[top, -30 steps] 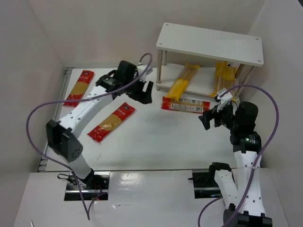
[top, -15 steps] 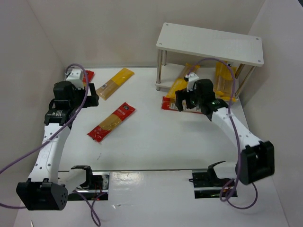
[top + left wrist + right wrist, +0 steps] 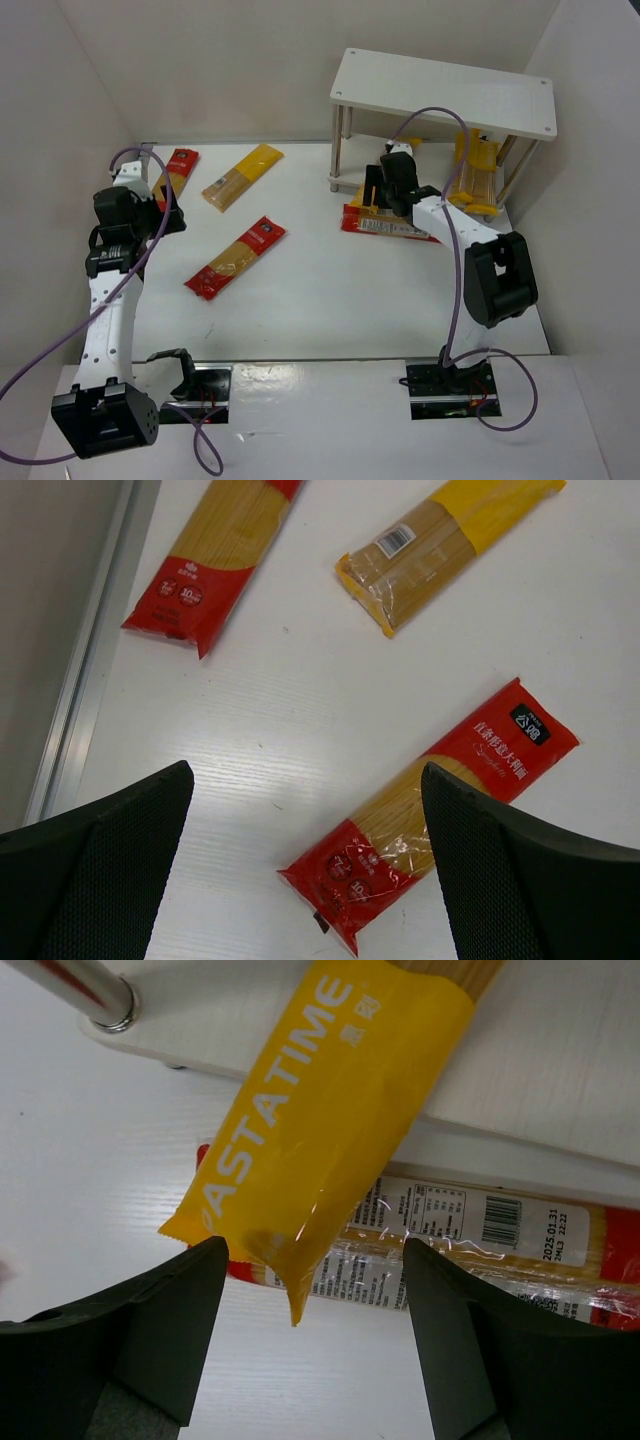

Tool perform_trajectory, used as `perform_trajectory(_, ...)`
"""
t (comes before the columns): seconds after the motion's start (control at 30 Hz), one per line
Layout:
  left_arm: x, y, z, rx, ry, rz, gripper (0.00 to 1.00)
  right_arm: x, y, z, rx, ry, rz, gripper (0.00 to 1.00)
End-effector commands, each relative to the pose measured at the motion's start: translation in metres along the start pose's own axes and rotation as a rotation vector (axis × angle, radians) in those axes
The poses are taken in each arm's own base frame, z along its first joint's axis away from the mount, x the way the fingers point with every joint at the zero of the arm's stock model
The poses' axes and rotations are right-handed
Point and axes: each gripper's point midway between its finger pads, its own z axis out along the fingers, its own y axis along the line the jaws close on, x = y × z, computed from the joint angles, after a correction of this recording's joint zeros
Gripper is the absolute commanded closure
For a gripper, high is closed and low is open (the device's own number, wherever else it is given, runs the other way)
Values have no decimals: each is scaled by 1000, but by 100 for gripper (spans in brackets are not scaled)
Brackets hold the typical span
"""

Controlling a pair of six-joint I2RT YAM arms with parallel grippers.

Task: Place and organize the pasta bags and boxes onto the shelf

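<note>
The white shelf stands at the back right. Its lower tier holds two yellow packs. One lies at the right. The other, at the left, overhangs the front edge. A red pack lies on the table under that overhang. My right gripper is open, its fingers either side of the overhanging yellow end. On the left lie a red pack, a yellow pack and another red pack. My left gripper hovers open above them.
The shelf's grey front left leg stands just left of the overhanging yellow pack. A metal rail runs along the table's left edge beside the far left red pack. White walls enclose the table on the left, back and right.
My left arm drew back from the middle to the far left, uncovering the yellow pack on the table. My right arm swung from the right side to the shelf's lower left front.
</note>
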Motion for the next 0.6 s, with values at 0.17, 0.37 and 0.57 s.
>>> perform_trajectory(0.17,-19,-1,-3,16,-80,33,0,-22,1,10,71,-93,126,23)
perform_trajectory(0.37,-19,-1,-3,16,-80,33,0,-14,17,22,4,-38,139,23)
perform_trajectory(0.57,-21,-2,-6,17,-89,34,0,-2,29,33,-52,6,152,28)
